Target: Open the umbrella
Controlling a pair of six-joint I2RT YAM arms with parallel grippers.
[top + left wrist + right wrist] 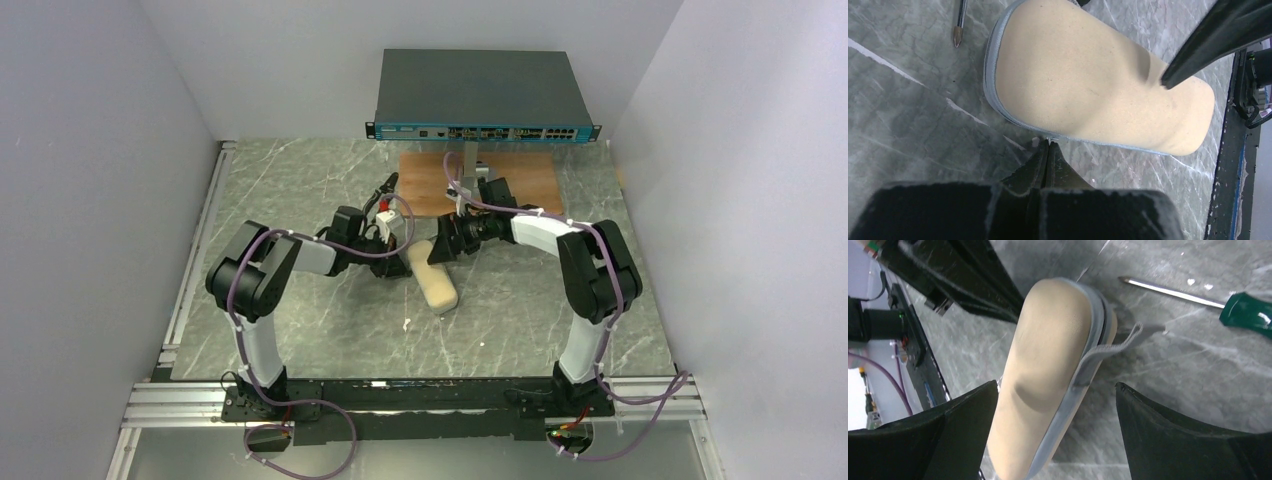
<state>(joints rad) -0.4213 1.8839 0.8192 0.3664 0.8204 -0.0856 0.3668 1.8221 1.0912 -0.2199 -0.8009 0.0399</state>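
Note:
The umbrella itself does not show. A flat beige oval fabric sleeve (438, 283) with a grey zip edge lies on the marble table (330, 330). My left gripper (1048, 144) is shut, its tips against the sleeve's (1088, 80) zip edge; a tiny silvery bit sits at the tips, and I cannot tell whether it is pinched. My right gripper (1056, 385) is open and is over the sleeve's (1043, 370) back end. One finger is close beside the fabric and the other stands well apart. A grey loop tab (1128, 337) sticks out from the zip.
A screwdriver with a green handle (1248, 312) lies on the table just beyond the sleeve; its tip (957, 35) also shows in the left wrist view. A network switch (480, 95) stands on a post over a wooden board (430, 185) at the back. Grey walls close three sides.

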